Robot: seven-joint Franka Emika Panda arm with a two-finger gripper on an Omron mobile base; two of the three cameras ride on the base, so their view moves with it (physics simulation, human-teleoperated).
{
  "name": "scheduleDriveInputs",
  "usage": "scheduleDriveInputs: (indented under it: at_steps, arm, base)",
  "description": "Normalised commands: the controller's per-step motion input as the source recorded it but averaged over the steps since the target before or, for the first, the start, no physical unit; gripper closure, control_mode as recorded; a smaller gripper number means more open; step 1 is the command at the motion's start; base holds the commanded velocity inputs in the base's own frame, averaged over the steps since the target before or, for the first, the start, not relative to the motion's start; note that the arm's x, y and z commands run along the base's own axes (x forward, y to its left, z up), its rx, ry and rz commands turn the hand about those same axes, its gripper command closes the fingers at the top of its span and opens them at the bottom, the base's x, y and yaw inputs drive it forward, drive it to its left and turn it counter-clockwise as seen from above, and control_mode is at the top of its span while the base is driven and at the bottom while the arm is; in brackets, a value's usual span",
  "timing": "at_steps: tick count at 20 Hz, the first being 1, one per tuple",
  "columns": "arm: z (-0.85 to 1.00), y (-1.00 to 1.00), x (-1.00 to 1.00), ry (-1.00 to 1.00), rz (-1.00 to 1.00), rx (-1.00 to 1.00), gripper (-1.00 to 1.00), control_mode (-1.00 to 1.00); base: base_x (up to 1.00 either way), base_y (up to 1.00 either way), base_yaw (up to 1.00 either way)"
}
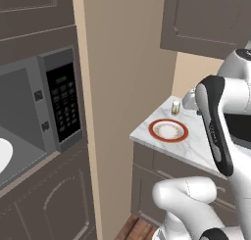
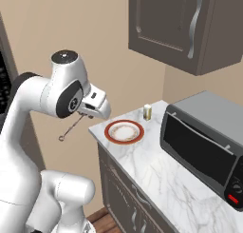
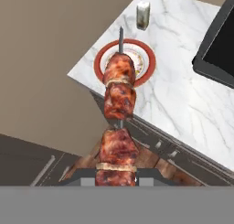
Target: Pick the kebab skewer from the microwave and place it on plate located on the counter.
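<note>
- gripper point(image 2: 93, 114) clamping shut on kebab skewer point(image 3: 119, 104), holding it in the air off the surface edge
- skewer tip pointing toward plate point(image 2: 124, 131)
- plate sitting on surface point(image 2: 161, 170) near small glass point(image 2: 147, 112)
- microwave point(image 1: 37, 107) standing open

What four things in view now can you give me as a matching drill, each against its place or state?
1 kebab skewer
2 plate
3 microwave
4 small jar

A door open, white turntable bare
B bare, near the counter's corner
C clamped in the gripper, off the counter's edge
D standing just behind the plate

Pairs: 1-C, 2-B, 3-A, 4-D
</note>
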Motion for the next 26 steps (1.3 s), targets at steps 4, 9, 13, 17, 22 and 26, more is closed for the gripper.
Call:
scheduleDriveInputs:
  at_steps: [4, 9, 13, 17, 22, 26]
  arm:
    - [-0.87, 0.0, 0.95, 0.17, 0.0, 0.0, 1.0, -1.0]
    - [-0.88, 0.0, 0.75, 0.14, 0.0, 0.0, 1.0, -1.0]
    - [-0.53, -0.08, 0.67, 0.03, 0.0, 0.02, 1.0, -1.0]
    - [-0.43, -0.05, 0.65, 0.0, 0.0, 0.03, 1.0, -1.0]
    - [-0.42, 0.0, 0.75, 0.0, 0.0, 0.01, 1.0, -1.0]
    - [-0.41, 0.0, 0.74, 0.0, 0.0, 0.0, 1.0, -1.0]
  base:
    - [0.0, 0.0, 0.0]
    - [0.0, 0.0, 0.0]
    - [0.0, 0.0, 0.0]
    - [0.0, 0.0, 0.0]
    - [0.0, 0.0, 0.0]
    - [0.0, 0.0, 0.0]
